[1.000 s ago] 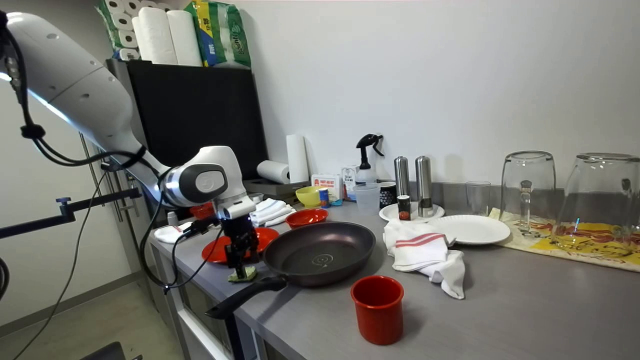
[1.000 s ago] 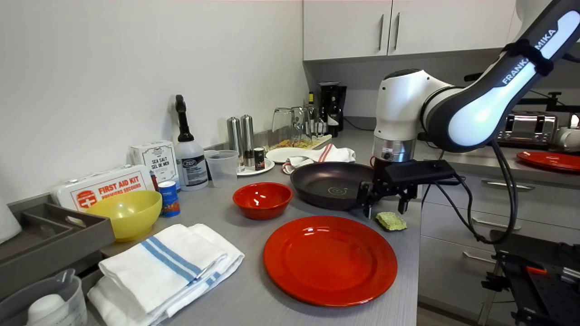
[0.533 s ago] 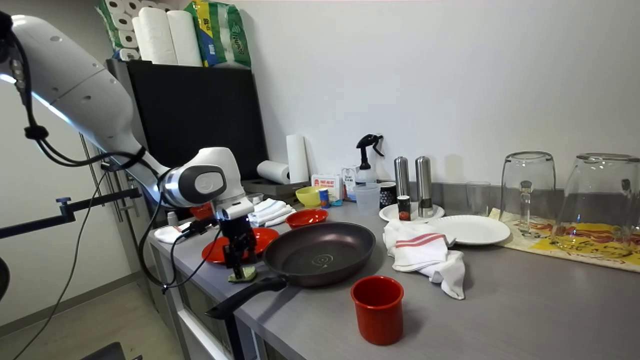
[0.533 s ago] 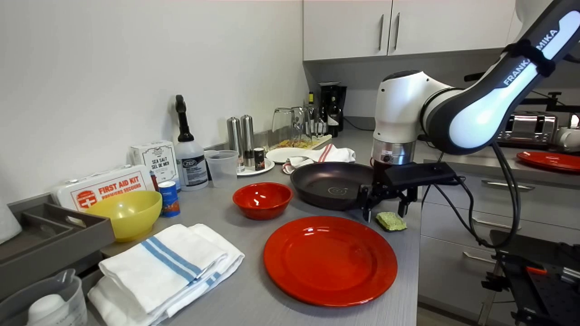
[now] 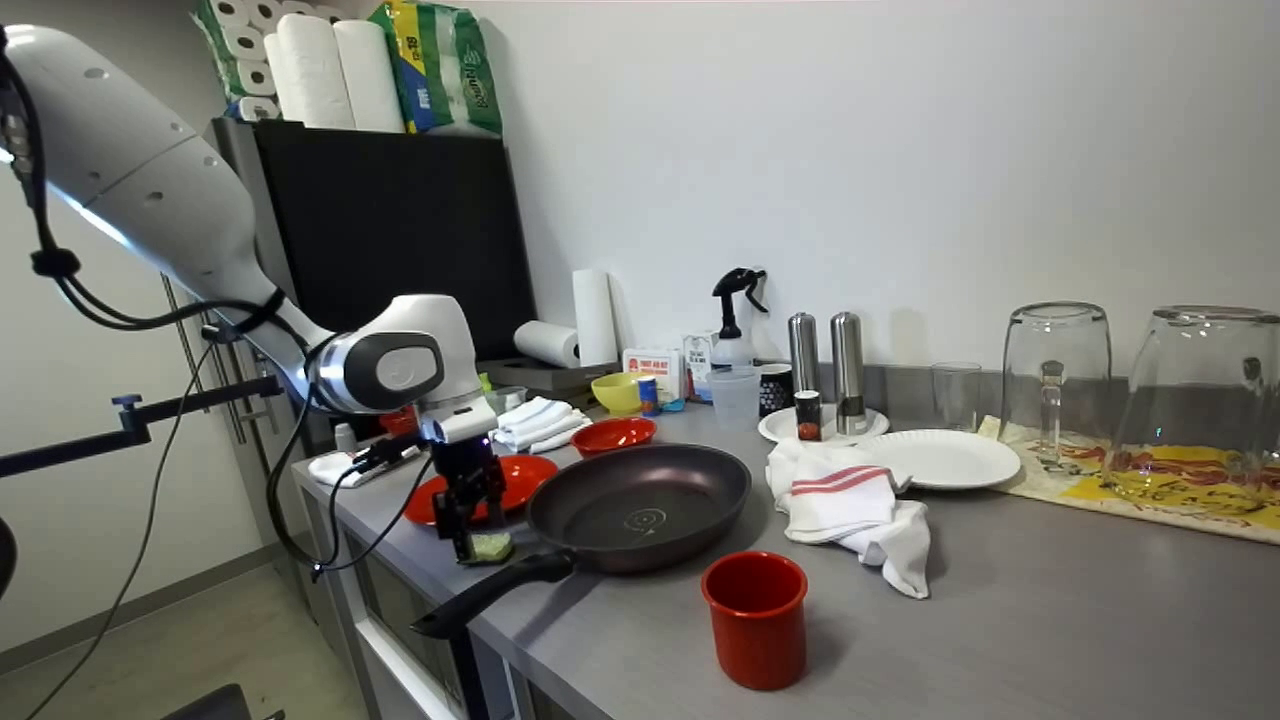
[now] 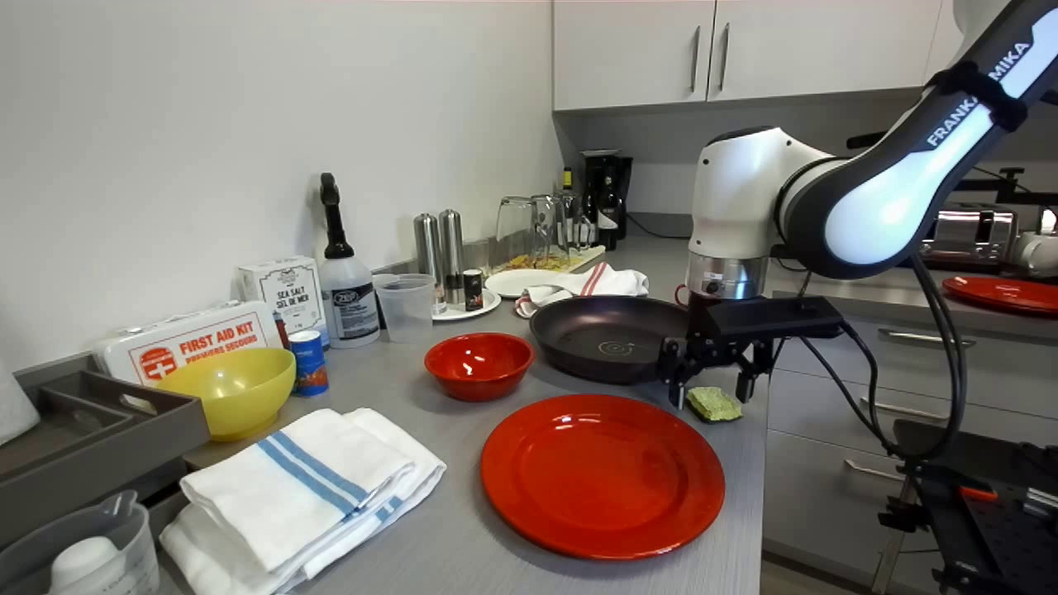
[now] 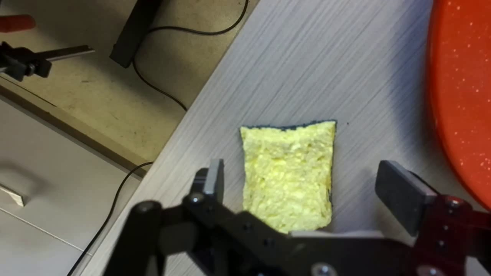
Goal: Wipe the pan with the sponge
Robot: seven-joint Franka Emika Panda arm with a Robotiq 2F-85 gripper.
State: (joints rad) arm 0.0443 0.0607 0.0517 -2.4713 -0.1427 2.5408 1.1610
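Your gripper (image 7: 301,180) has its jaws spread wide, low over the grey counter (image 5: 980,600). Wrist view: the sponge (image 7: 289,176) shows between your two fingers (image 7: 397,197), clear of both as far as visible, right gap looking wider than left. Can't tell if the tips touch the counter. The sponge lies flat near the counter edge, yellow-green face up, dark layer under it. In an exterior view you've got the pan (image 5: 645,500) just right of the gripper, its handle (image 5: 500,588) running near-left past the counter edge; the sponge sits just beyond that handle. The red plate (image 6: 602,475) lies flat on the sponge's near side in an exterior view, red bowl (image 6: 479,364) beyond it to the left, beside the pan. Your red cup (image 5: 755,630) stands upright, near side of the pan; crumpled red-striped cloth (image 5: 845,505) to the pan's right. Left of the red plate: folded blue-striped towels (image 6: 306,487), farther off the yellow bowl (image 6: 235,397) in front of the first aid kit (image 6: 194,335).
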